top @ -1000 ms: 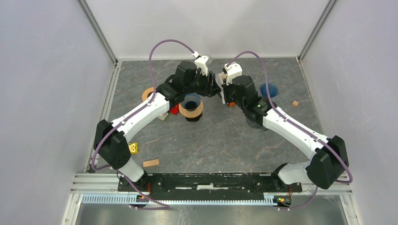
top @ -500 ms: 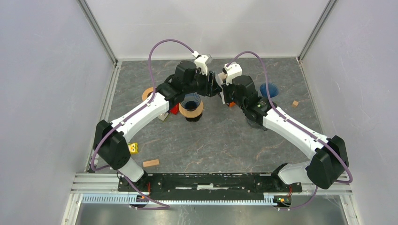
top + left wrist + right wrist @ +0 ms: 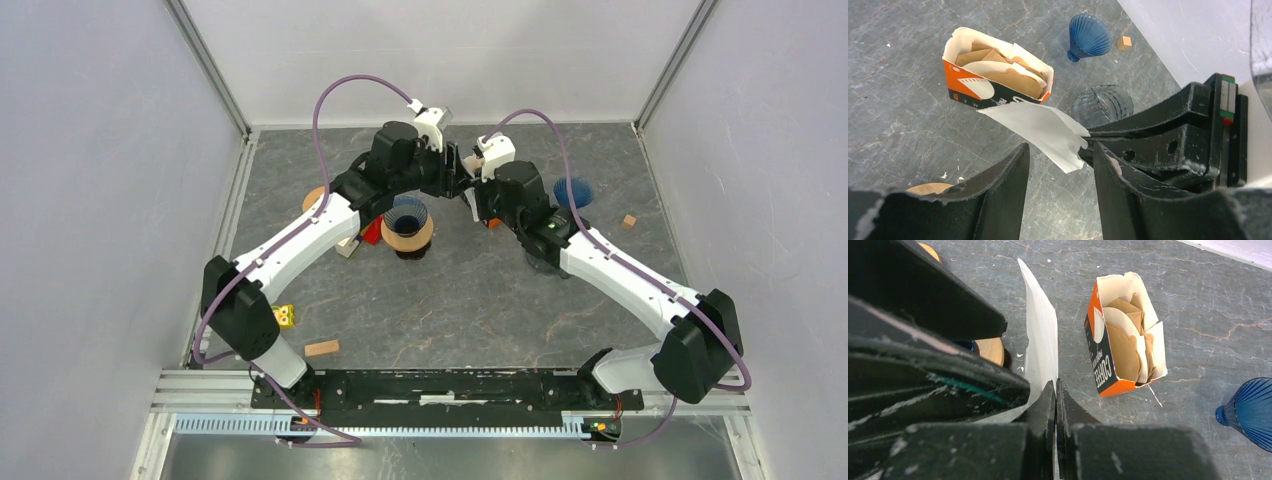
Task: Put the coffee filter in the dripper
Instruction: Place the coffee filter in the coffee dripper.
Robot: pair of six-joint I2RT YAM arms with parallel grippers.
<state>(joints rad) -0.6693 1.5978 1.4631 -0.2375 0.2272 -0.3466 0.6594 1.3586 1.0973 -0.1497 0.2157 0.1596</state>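
1. White paper coffee filter (image 3: 1040, 130) hangs pinched in my right tool (image 3: 1055, 390), far centre above the surface (image 3: 480, 300).
2. My left tool (image 3: 1059, 152) stands spread, the filter's corner showing between its fingers (image 3: 1008, 175).
3. Blue dripper (image 3: 408, 214) sits just near-left.

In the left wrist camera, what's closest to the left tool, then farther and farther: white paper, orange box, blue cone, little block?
From the left tool:
1. white paper, right in its opening.
2. orange box, up to the left.
3. blue cone, far back.
4. little block, just past the cone, by the wall.
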